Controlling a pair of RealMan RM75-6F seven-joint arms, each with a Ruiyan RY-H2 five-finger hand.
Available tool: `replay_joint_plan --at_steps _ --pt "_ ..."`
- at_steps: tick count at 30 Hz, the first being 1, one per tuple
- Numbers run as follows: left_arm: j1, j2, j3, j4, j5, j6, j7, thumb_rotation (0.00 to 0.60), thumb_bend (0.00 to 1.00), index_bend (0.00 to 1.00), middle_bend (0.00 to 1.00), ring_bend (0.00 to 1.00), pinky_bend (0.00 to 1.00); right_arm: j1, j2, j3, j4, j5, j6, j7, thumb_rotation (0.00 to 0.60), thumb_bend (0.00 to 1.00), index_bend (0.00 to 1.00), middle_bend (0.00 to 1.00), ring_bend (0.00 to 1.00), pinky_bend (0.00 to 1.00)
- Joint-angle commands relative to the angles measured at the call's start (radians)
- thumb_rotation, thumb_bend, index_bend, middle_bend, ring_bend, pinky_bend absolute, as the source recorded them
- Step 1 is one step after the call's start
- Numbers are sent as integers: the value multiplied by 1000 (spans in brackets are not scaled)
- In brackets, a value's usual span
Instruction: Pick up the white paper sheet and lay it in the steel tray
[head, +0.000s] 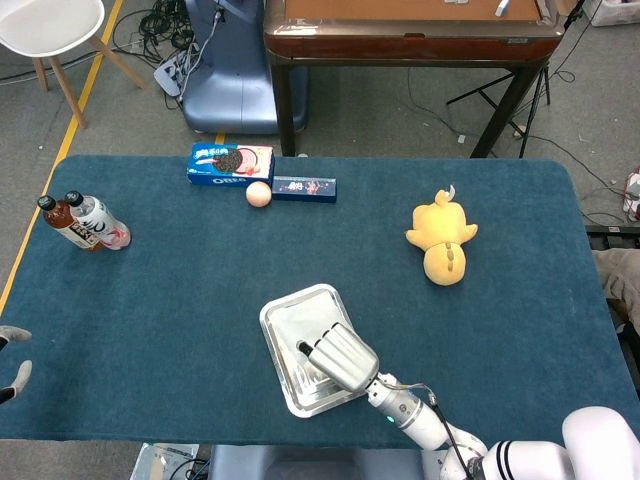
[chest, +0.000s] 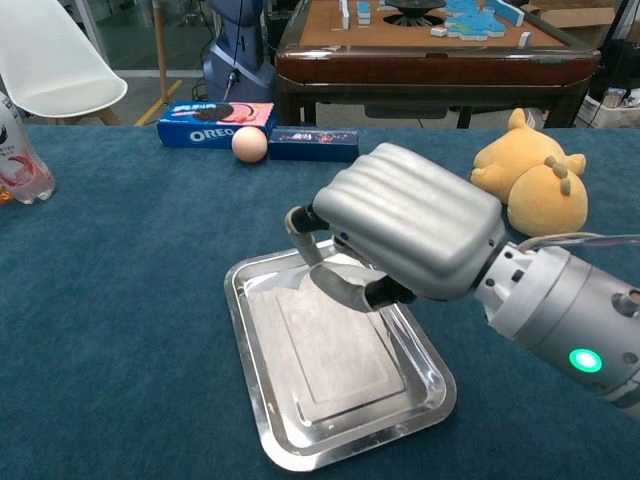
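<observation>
The white paper sheet (chest: 325, 345) lies inside the steel tray (chest: 262, 420); the right hand (chest: 405, 235) hovers above the tray, fingers curled, pinching the sheet's near edge; lifting before releasing could drag it out.

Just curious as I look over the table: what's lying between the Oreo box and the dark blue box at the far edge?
A small peach-coloured ball sits between the Oreo box and the dark blue box; both views show it.
</observation>
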Motion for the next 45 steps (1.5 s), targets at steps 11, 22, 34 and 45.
replay_joint_plan --at_steps 11,22,34,45 --pt "3 2 0 -1 2 3 -2 600 355 387 343 237 378 -14 18 -14 -35 -2 -12 32 600 434 629 1000 1000 1000" --pt "3 1 1 -3 4 5 6 600 355 387 343 236 378 -30 74 -31 -125 38 -64 23 600 96 407 1000 1000 1000" --pt "1 -2 0 -3 -1 0 13 600 355 387 343 237 378 -40 144 -49 -223 64 -110 22 600 0 290 1000 1000 1000" --pt "1 -4 0 -2 0 1 16 600 355 387 343 237 378 -41 168 -51 -259 67 -131 40 600 0 267 1000 1000 1000"
